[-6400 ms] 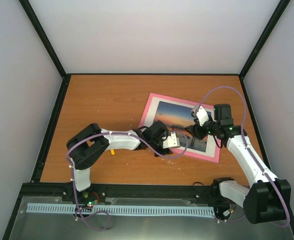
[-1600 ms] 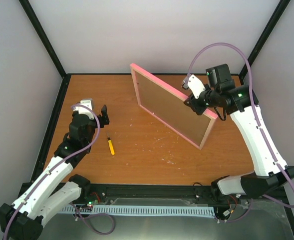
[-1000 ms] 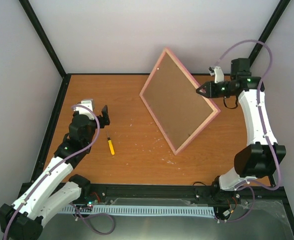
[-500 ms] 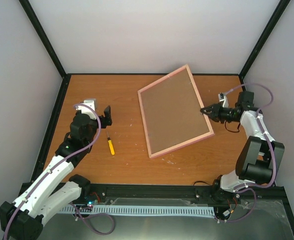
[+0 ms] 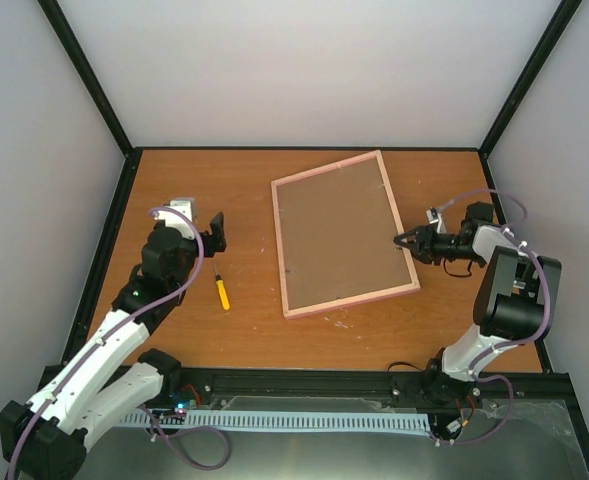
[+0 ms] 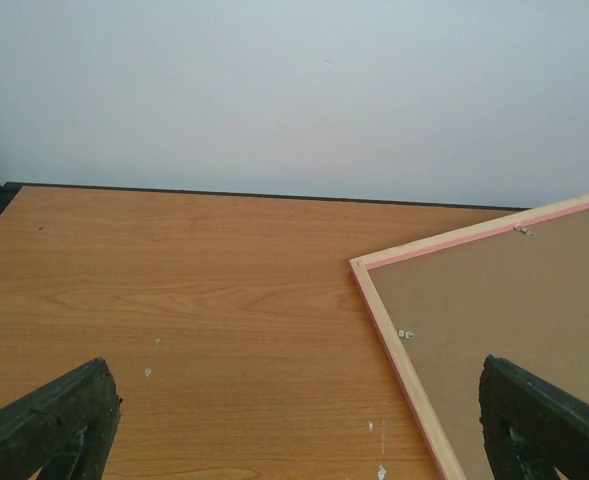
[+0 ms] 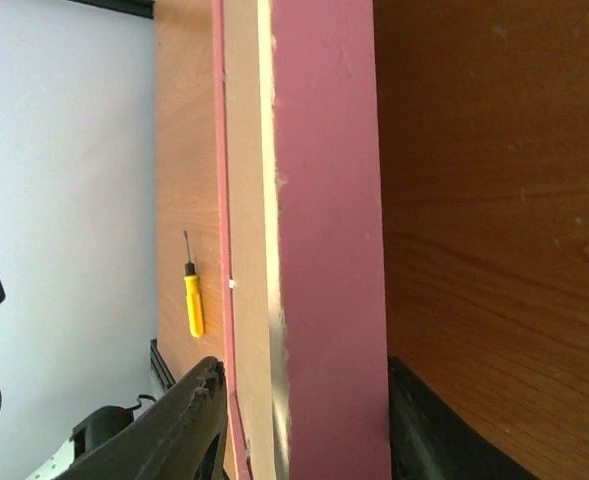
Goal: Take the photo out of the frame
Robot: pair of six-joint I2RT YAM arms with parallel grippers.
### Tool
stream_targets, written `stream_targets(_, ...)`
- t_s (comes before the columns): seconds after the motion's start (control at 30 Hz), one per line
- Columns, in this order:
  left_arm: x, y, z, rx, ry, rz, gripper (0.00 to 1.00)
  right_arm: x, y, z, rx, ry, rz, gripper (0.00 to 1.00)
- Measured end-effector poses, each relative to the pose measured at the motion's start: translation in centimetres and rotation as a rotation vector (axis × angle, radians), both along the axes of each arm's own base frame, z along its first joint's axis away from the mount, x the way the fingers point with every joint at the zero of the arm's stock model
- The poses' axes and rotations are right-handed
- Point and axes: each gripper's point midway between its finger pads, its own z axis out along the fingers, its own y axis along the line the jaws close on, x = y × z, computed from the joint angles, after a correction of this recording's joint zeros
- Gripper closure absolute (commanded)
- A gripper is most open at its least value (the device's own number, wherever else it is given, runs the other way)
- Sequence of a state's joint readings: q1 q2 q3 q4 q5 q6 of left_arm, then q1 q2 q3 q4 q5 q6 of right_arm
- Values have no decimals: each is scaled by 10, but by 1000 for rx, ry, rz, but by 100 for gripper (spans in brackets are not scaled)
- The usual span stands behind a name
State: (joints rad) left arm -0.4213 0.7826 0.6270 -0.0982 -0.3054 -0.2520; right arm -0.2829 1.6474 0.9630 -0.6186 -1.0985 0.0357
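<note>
- Top view: the right gripper sits at the right-hand edge of the frame, low over the table. From here I cannot tell whether it is clamping that edge or merely around it.
- The left gripper hangs above the left part of the table with its jaws spread wide and nothing between them, well apart from the frame.
- The frame is in the middle of the table, tilted with its right-hand edge raised, turned slightly askew, with its brown backing board facing up. The photo is hidden underneath.
- A yellow-handled screwdriver lies on the table between the left gripper and the frame, just near of the gripper.
- Left wrist view: the two dark fingers stand far apart at the bottom corners, with bare table between them.
- The frame's far left corner shows on the right, with a pale wooden rim around the backing board and two small metal tabs on the inside edge.
- Right wrist view: the pink side of the frame runs up the middle, with one finger on each side of its thickness. Whether they press on it is not clear.
- The screwdriver lies far off beyond the frame.
</note>
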Motion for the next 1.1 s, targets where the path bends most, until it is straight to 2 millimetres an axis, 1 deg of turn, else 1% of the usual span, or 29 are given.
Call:
stream_targets(0.13, 1, -2, -3, 0, 8, -7, 5, -7, 2, -17, 2, 42, 18, 61)
stream_targets(0.2, 2, -8, -7, -18, 26, -33, 10, -10, 2, -23, 1, 51, 31, 61)
stream_targets(0.27, 4, -17, -15, -54, 59, -66, 19, -11, 3, -27, 0, 55, 41, 62)
stream_targets(0.33, 7, -31, -33, -119, 135, -112, 27, -13, 3, -30, -2, 55, 48, 62)
stream_targets(0.37, 8, -39, -44, -158, 179, -129, 28, -13, 3, -31, -3, 56, 53, 62)
stream_targets(0.43, 8, -55, -74, -226, 306, -169, 29, -15, 4, -32, -4, 53, 60, 62)
stream_targets(0.47, 4, -63, -93, -257, 382, -183, 30, -16, 4, -32, -5, 50, 64, 62)
stream_targets(0.5, -2, -69, -107, -282, 440, -193, 30, -17, 4, -33, -7, 49, 67, 62)
stream_targets(0.57, -14, -77, -130, -314, 530, -202, 31, -19, 5, -35, -10, 45, 74, 62)
stream_targets(0.67, -27, -91, -152, -339, 630, -222, 32, -23, 6, -39, -15, 50, 80, 62)
stream_targets(0.8, -30, -106, -177, -332, 732, -238, 32, -29, 7, -45, -10, 62, 92, 62)
stream_targets(0.87, -26, -113, -188, -314, 778, -232, 33, -30, 8, -48, -8, 68, 97, 62)
stream_targets(0.9, -20, -116, -193, -304, 793, -221, 33, -31, 8, -49, -7, 69, 99, 62)
stream_targets(0.93, -16, -118, -195, -296, 798, -212, 34, -32, 8, -49, -7, 68, 102, 62)
stream_targets(1.1, 20, -130, -189, -268, 775, -173, 35, -34, 9, -50, -6, 68, 107, 62)
